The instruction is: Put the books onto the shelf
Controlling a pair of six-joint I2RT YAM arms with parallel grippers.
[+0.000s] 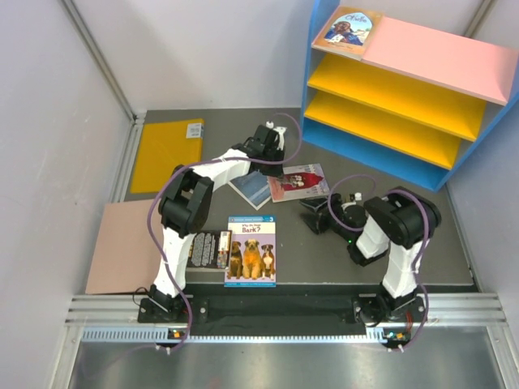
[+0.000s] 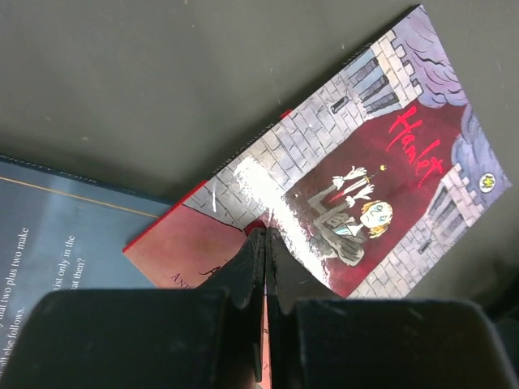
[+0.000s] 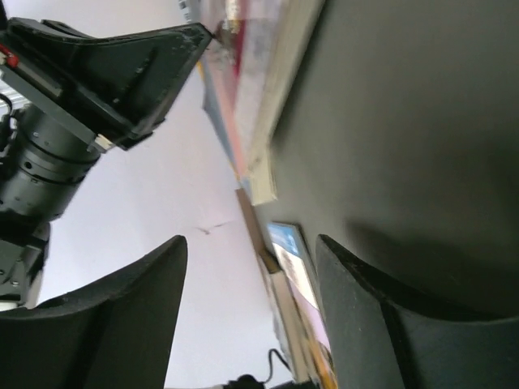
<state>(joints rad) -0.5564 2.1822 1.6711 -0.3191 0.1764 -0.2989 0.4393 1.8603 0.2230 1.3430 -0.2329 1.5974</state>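
My left gripper (image 2: pixel 265 237) was clamped on the left end of the red-and-white book (image 2: pixel 365 162), which lay on the table (image 1: pixel 365 255) beside the navy book (image 2: pixel 49 243), in front of the shelf (image 1: pixel 312 73). My right gripper (image 1: pixel 312 217) hung open, holding nothing.

The top camera sat above and behind my bases, looking down over the whole table (image 1: pixel 340 251), with the shelf (image 1: pixel 315 81) at its far right. My left wrist camera looked along my left gripper (image 2: pixel 265 243) from very close onto the Hamlet paperback (image 2: pixel 365 178), which the top view also showed mid-table. My right wrist camera lay low and rolled sideways, peering between my right gripper (image 3: pixel 251 243) fingers at books (image 3: pixel 280 105) seen edge-on.
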